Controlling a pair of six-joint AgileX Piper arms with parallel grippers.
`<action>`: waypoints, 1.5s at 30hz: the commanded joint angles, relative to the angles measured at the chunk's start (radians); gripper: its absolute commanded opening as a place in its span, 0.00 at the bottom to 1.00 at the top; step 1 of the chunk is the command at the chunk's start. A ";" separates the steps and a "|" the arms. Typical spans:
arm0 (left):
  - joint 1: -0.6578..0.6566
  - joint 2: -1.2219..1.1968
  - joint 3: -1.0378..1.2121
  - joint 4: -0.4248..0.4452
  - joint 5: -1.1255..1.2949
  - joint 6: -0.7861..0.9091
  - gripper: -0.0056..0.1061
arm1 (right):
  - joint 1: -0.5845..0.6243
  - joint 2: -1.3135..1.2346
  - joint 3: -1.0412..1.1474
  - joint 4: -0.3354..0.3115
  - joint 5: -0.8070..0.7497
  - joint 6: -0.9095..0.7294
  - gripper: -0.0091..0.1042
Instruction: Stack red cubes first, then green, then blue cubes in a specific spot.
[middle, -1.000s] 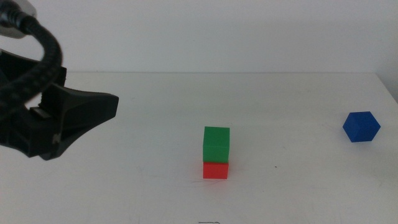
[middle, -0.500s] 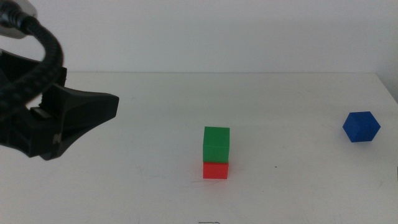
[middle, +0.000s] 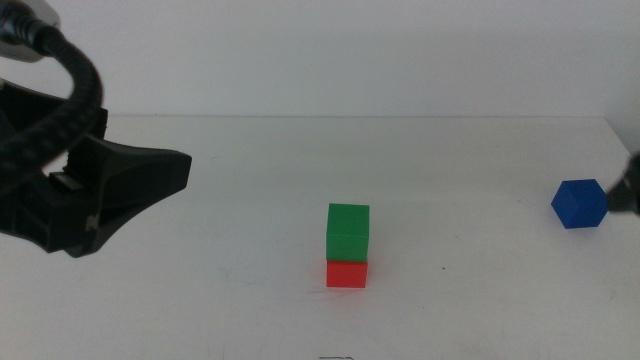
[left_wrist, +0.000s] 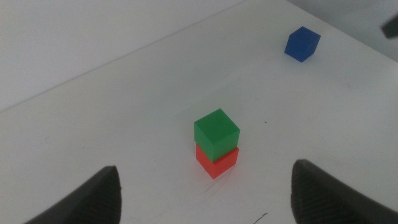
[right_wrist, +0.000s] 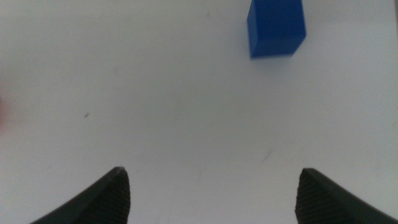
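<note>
- We see the right gripper (right_wrist: 208, 186) with its jaws spread wide over bare white table (right_wrist: 155, 112), empty; in the middle view only its dark tip shows at the right edge.
- Just beside that tip sits the matte dark-blue cube (middle: 580, 204), plain-faced.
- The left gripper (left_wrist: 202, 190) waits at the left, jaws wide, empty.
- Centre frame, the green cube (middle: 347, 233) rests squarely on the red cube (middle: 346, 274).

The green cube (middle: 347, 231), red cube (middle: 346, 273) and blue cube (middle: 580, 204) are looking matte and smooth — the white tabletop (middle: 230, 300) too.
</note>
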 joint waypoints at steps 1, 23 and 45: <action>-0.002 -0.003 -0.029 -0.020 -0.067 -0.006 0.89 | -0.007 0.076 -0.111 -0.053 -0.015 -0.019 0.69; -0.002 -0.003 -0.029 -0.020 -0.067 -0.006 0.89 | -0.177 0.775 -0.680 -0.024 0.126 -0.261 0.72; -0.002 -0.003 -0.029 -0.020 -0.067 -0.006 0.89 | -0.177 0.928 -0.698 -0.021 0.039 -0.253 0.72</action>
